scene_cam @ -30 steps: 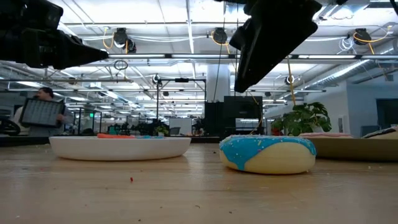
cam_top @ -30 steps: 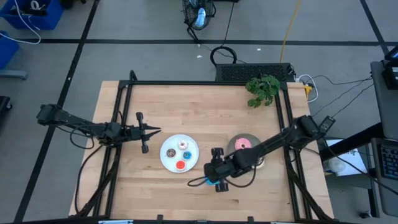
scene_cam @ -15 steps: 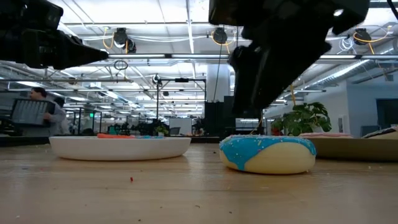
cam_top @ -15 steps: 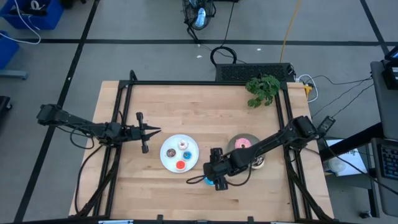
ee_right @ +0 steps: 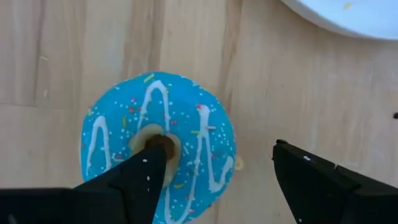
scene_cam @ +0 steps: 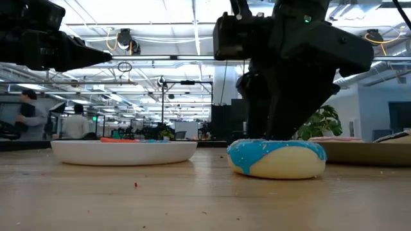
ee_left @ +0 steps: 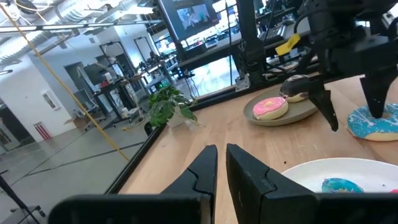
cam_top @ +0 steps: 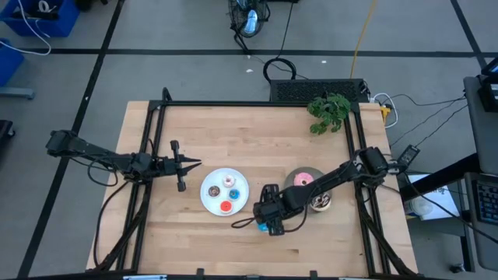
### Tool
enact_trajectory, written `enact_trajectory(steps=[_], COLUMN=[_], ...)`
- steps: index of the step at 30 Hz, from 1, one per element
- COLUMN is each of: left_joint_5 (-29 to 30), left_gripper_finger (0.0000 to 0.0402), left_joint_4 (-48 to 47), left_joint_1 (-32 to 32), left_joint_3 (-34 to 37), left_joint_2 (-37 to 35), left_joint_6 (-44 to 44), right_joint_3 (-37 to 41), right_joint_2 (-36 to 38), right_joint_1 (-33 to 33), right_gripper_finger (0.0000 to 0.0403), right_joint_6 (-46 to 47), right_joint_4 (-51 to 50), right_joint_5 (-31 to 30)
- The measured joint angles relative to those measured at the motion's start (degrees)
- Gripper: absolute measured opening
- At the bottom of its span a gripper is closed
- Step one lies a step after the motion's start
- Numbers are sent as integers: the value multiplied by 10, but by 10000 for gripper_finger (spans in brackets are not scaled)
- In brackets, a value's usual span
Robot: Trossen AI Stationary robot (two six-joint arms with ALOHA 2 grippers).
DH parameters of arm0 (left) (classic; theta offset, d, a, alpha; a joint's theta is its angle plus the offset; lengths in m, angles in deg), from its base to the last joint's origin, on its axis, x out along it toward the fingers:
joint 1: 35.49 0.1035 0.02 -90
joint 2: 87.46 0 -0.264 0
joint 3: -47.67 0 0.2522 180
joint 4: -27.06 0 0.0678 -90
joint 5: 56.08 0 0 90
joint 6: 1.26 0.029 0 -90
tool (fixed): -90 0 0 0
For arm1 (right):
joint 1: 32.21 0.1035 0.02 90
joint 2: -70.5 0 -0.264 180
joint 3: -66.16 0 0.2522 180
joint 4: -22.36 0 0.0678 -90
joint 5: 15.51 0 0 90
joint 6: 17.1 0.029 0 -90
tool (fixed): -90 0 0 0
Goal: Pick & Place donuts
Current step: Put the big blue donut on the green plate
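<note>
Since a second ago the right gripper (ee_right: 214, 177) has dropped onto the large blue-iced toy ring donut (ee_right: 158, 146), at the white round plate's (cam_top: 212, 201) four o'clock, its jaws spread wide: one finger in the hole, one outside. Glossy icing, white drizzle, sprinkles, on pale wood. The left gripper (ee_left: 221, 163), at nine o'clock, is closed narrow.

A pale wood table (cam_top: 226, 132) framed by black rails carries a white plate (cam_top: 213, 199) near its middle and a grey plate (cam_top: 292, 179) to the right of it, the two apart. A leafy green plant (cam_top: 328, 110) lies at the table's far right corner. Beyond that edge, a black coiled cable (cam_top: 278, 70) rests on the grey floor, with a yellow cable (cam_top: 360, 39) running past it. In the low view two people (scene_cam: 29, 115) stand far off in the room, under ceiling ducts and lights.
</note>
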Motion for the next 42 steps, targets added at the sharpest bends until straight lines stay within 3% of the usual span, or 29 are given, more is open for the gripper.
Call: enact_trajectory(steps=[15,20,31,42], left_joint_5=[0,0,0,0], left_gripper_finger=[42,42,42,42], left_joint_4=[0,0,0,0], left_joint_1=[0,0,0,0], left_joint_3=[0,0,0,0], left_joint_2=[0,0,0,0], left_joint_6=[0,0,0,0], right_joint_3=[-3,0,2,1], right_joint_2=[-59,-38,32,177], right_joint_1=[-3,-3,-2,2], right_gripper_finger=[264,214,17,26], right_joint_6=[-16,-4,14,106], right_joint_4=[8,12,-2,-73], right_joint_5=[23,23,53,52])
